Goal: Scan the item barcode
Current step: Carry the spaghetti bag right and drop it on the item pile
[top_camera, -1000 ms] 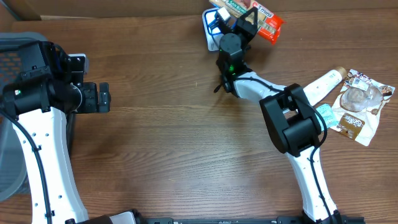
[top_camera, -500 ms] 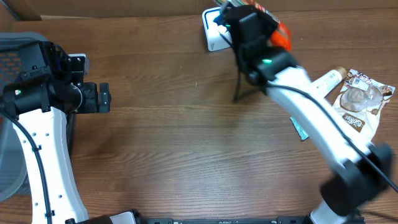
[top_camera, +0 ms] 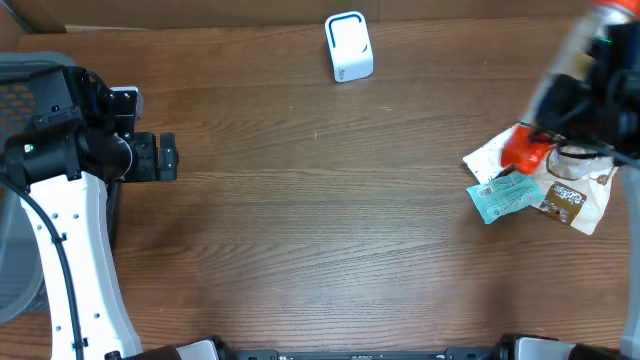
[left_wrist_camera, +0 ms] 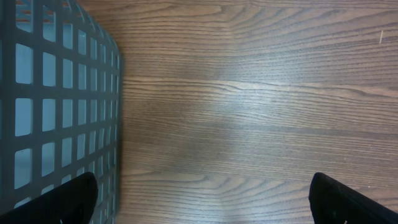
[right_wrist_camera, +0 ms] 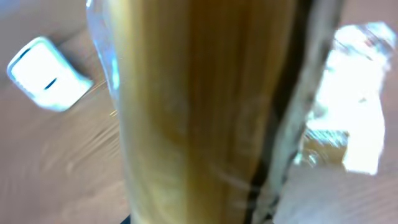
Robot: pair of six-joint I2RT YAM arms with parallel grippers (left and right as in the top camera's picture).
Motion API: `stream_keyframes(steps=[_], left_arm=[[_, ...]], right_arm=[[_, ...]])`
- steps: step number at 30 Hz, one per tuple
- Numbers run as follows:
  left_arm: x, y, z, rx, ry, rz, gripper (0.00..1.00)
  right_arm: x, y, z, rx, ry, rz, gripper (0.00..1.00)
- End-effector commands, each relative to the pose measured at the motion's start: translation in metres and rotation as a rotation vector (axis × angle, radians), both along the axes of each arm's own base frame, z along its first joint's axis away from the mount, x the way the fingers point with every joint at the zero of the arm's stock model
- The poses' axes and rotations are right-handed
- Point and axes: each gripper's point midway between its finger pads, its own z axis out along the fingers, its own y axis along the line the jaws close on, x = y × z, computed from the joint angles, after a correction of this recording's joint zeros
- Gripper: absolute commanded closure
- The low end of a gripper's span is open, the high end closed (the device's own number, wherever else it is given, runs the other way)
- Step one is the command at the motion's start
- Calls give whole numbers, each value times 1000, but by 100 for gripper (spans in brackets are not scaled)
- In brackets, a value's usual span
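While the right wrist camera gives me little but smear, I start at my side of the table (top_camera: 320, 270). A teal sachet (top_camera: 503, 197) lies flat there, touching a brown-and-white pouch (top_camera: 575, 192) on its right. Just beyond them the snack packet (top_camera: 525, 152) shows its orange-red end over a white tube (top_camera: 485, 157). The right gripper (top_camera: 548, 122) above it is blurred. I read it as pinched narrowly on that packet, since a golden-brown surface fills its wrist view. Across the table, about level with that, the left gripper (top_camera: 172, 158) stands spread wide with nothing between its fingers (left_wrist_camera: 68, 199), just beside the grey mesh basket (top_camera: 30, 90). Farthest from me, the white scanner (top_camera: 348, 47) with its blue outline sits near the back edge, well apart from the packet.
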Motion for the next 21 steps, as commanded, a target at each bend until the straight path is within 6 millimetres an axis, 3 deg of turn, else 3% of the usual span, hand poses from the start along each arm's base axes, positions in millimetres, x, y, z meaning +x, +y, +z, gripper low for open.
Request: stream_keyframes(steps=[1,4,8,10,15,18,21], left_arm=[[0,-3,5,5,-16,-31,0],[0,-3,5,5,-17,-31,0],[0,-3,5,5,-17,-31,0],[0,-3,5,5,-16,-31,0],[0,-3,5,5,-16,-31,0],[0,-3,5,5,-17,-31,0],[0,-3,5,5,-17,-31,0]], right_arm=[[-10,-35,-16,103,11,-235,96],[-14,-44,-55,197,62,-264,96],[-8,-40,-108,271,63,-248,96],[-4,-35,-145,296,33,-216,96],[-5,-33,-177,293,7,-203,94],[-13,-30,-183,300,44,-204,56],[-22,-27,-181,304,71,-202,44]])
